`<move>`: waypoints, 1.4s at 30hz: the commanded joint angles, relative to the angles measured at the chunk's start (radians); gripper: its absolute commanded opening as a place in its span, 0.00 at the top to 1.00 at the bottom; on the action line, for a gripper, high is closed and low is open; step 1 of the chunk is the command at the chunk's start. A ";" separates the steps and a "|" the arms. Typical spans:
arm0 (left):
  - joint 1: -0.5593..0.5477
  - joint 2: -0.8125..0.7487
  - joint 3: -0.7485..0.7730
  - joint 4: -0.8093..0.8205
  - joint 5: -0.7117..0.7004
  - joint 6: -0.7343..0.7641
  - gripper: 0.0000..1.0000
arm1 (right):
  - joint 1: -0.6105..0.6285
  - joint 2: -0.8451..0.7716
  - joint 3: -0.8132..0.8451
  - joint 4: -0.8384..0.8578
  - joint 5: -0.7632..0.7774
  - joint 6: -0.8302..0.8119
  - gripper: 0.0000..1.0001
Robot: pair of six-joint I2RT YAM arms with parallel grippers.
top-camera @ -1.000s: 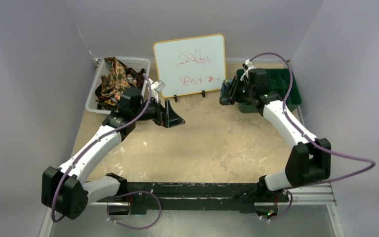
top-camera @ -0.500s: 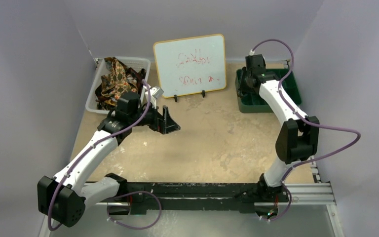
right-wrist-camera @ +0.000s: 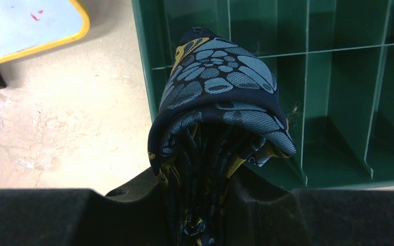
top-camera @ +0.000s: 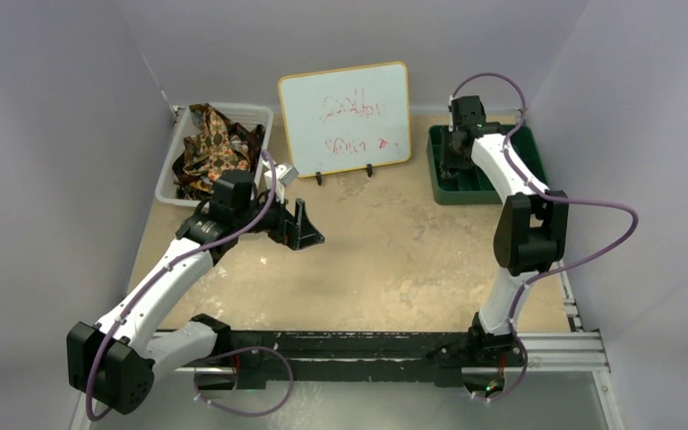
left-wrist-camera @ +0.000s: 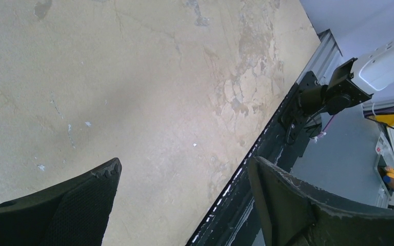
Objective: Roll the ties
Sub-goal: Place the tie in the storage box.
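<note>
Right wrist view has the right gripper [right-wrist-camera: 205,205] clenched on a rolled navy tie [right-wrist-camera: 220,87] printed in blue and gold, held over the compartments of the green tray [right-wrist-camera: 338,102] at the table's far right corner. The left gripper [left-wrist-camera: 183,169] hangs released, nothing between its jaws, above the bare table [left-wrist-camera: 133,77] left of centre. Other ties [top-camera: 210,143] lie heaped in a white basket [top-camera: 168,184] at the far left corner

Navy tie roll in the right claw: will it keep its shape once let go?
Probably soft and springy: the navy tie roll bulges and its layers splay. Likely to loosen unless the green tray dividers hem it in.
</note>
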 commanded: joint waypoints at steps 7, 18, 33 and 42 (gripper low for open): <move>0.004 -0.010 -0.019 0.011 0.007 0.027 0.08 | -0.046 -0.021 -0.004 0.025 -0.083 -0.088 1.00; 0.004 0.003 -0.031 0.016 0.011 0.036 0.08 | -0.055 0.010 -0.025 0.030 -0.136 -0.106 1.00; 0.004 0.024 -0.025 0.022 0.031 0.044 0.08 | -0.056 0.080 -0.034 0.019 -0.160 -0.088 1.00; 0.004 0.042 -0.021 0.022 0.034 0.053 0.08 | -0.056 0.070 -0.028 0.005 -0.138 -0.080 1.00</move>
